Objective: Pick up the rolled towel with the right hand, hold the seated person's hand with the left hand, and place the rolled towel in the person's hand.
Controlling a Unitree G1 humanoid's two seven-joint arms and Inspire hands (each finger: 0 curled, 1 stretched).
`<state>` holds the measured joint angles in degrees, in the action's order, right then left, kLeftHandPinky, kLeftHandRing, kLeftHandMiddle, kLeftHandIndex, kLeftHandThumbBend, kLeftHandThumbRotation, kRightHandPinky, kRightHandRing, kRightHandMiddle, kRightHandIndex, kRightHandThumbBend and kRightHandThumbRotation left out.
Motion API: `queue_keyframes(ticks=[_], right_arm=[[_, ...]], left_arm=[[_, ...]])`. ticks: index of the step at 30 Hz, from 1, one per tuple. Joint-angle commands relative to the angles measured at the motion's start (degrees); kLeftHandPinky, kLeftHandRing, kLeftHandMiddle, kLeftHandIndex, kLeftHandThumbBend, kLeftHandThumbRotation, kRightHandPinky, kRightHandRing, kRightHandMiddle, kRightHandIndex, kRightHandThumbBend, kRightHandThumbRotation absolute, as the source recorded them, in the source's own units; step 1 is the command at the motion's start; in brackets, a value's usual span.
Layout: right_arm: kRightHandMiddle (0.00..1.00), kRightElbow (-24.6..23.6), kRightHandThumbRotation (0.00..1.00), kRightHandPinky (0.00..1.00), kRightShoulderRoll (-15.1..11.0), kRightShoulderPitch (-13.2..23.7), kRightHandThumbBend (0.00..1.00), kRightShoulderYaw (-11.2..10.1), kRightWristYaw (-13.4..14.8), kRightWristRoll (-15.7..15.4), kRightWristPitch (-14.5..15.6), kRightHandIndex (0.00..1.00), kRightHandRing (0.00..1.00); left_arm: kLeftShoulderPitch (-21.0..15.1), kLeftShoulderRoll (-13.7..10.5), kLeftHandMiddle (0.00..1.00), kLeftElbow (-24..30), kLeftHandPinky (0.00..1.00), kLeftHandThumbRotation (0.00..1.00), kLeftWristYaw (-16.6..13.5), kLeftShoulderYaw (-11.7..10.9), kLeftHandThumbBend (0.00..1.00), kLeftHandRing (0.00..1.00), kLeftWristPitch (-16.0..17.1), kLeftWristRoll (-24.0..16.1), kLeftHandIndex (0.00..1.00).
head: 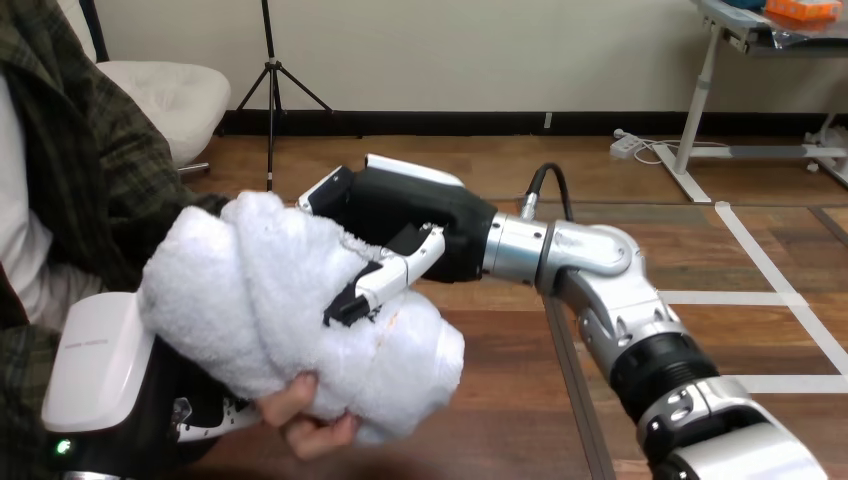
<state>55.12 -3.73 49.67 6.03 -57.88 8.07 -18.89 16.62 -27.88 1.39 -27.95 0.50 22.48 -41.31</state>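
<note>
The rolled towel [260, 300], white and thick, lies slanted at the view's centre left. My right hand [420, 215] reaches in from the right and is shut on the towel's upper right side, thumb pressed on its front and fingers behind it. The person's hand [310, 415] is under the towel's lower end, its fingertips curling up against the cloth. My left hand [100, 365] sits at the lower left, touching the person's hand from below and the side. The towel hides most of the person's hand and its contact with my left hand.
The person's sleeved arm [90, 170] fills the left edge, close behind the towel. My right forearm [620, 310] crosses the lower right. Bare wooden table [500, 400] lies between the towel and that arm.
</note>
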Motion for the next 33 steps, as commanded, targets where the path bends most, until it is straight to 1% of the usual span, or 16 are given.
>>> queue_keyframes(ticks=[1,7,13,15,19,25,29,33], right_arm=[[0.16,-0.7,0.0,0.06,-2.59,5.75,0.72,-3.6,3.08,1.07,0.8,0.23,0.1],[0.16,-0.12,0.0,0.06,-3.21,6.83,0.71,-3.5,4.81,0.17,-0.51,0.22,0.1],[0.16,2.15,0.0,0.06,-3.41,8.24,0.69,-3.62,5.54,-0.1,-1.33,0.22,0.1],[0.16,2.89,0.0,0.06,-3.51,8.63,0.68,-3.43,6.46,-0.6,-1.31,0.22,0.09],[0.16,5.12,0.0,0.05,-3.35,9.51,0.67,-3.49,7.25,-1.04,-1.76,0.22,0.09],[0.16,8.23,0.0,0.05,-3.1,10.51,0.66,-2.9,9.67,-2.78,-2.41,0.22,0.09],[0.17,10.05,0.0,0.06,-2.94,10.86,0.67,-1.77,12.34,-5.16,-3.59,0.22,0.1],[0.17,11.82,0.0,0.07,-2.46,10.98,0.67,-1.53,13.87,-6.59,-4.22,0.23,0.1]], left_arm=[[-1.66,1.02,0.39,1.39,0.31,0.0,-0.4,1.8,0.97,0.34,3.23,-0.16,0.41],[-1.61,0.95,0.39,1.23,0.31,0.0,-0.54,1.63,0.97,0.34,3.71,-0.08,0.41],[-1.59,0.78,0.38,1.11,0.31,0.0,-0.61,1.52,0.97,0.34,4.22,0.0,0.41],[-1.55,0.68,0.38,0.91,0.3,0.0,-0.82,1.47,0.97,0.34,4.46,-0.05,0.41],[-1.4,0.58,0.38,0.84,0.3,0.0,-0.77,1.34,0.96,0.34,4.63,0.0,0.41],[-0.94,0.55,0.39,1.59,0.31,0.0,-0.13,1.1,0.96,0.34,4.51,0.49,0.41],[-0.75,0.49,0.39,1.83,0.31,0.0,-0.07,0.95,0.96,0.34,4.66,0.52,0.41],[-0.56,0.48,0.39,1.89,0.31,0.0,-0.03,0.85,0.97,0.34,4.88,0.53,0.41]])
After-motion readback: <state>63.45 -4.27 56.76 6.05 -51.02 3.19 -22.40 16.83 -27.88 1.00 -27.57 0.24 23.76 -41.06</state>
